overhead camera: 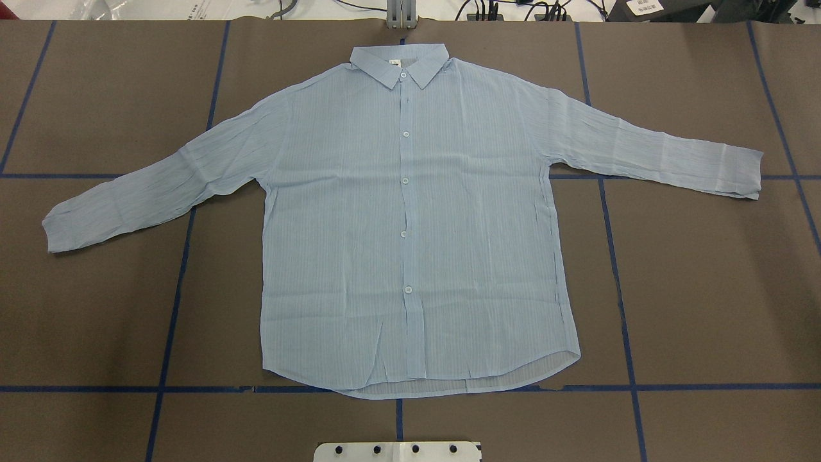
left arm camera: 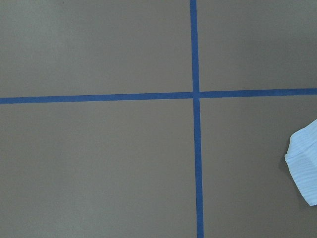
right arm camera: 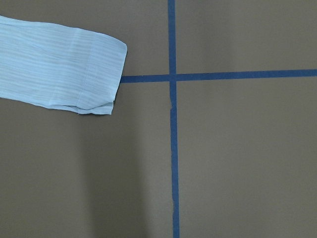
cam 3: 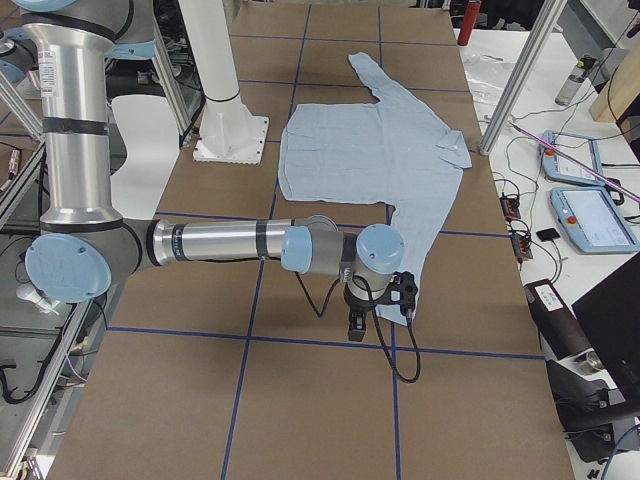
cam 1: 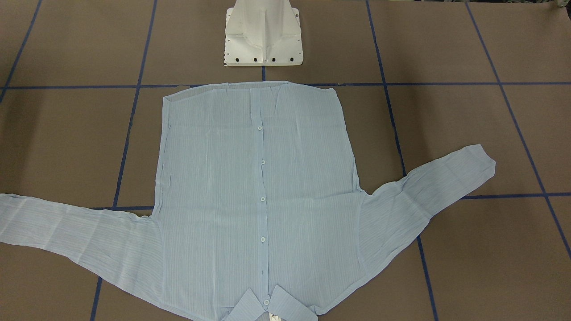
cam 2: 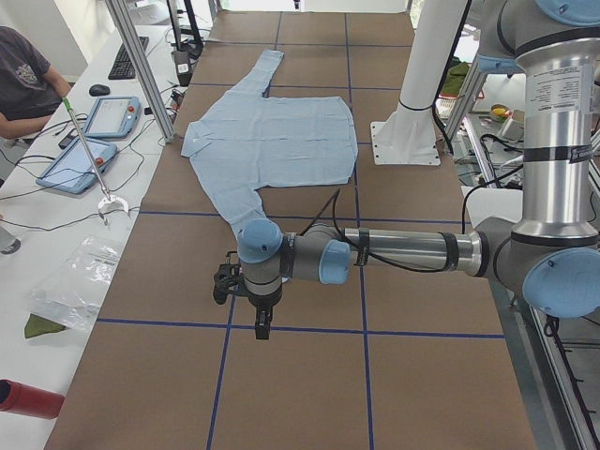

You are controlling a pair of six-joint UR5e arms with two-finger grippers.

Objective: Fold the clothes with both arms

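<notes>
Pale blue shirt [overhead camera: 410, 212] lies flat and buttoned on the brown table [overhead camera: 705, 289], sleeves spread wide. My left claw [cam 2: 262, 330] and right claw [cam 3: 355, 333] hover just past the cuffs [right arm camera: 99, 74]; I cannot tell whether they are open or closed. I should pinch both cuffs low and evenly.

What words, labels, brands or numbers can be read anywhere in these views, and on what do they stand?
No text can be read for certain.
Neck tag inside the shirt: too small.
Left-arm sticker on the left arm: blurred.
Right-arm sticker on the right arm: blurred.
White label on a black box beyond the table: too small.
</notes>
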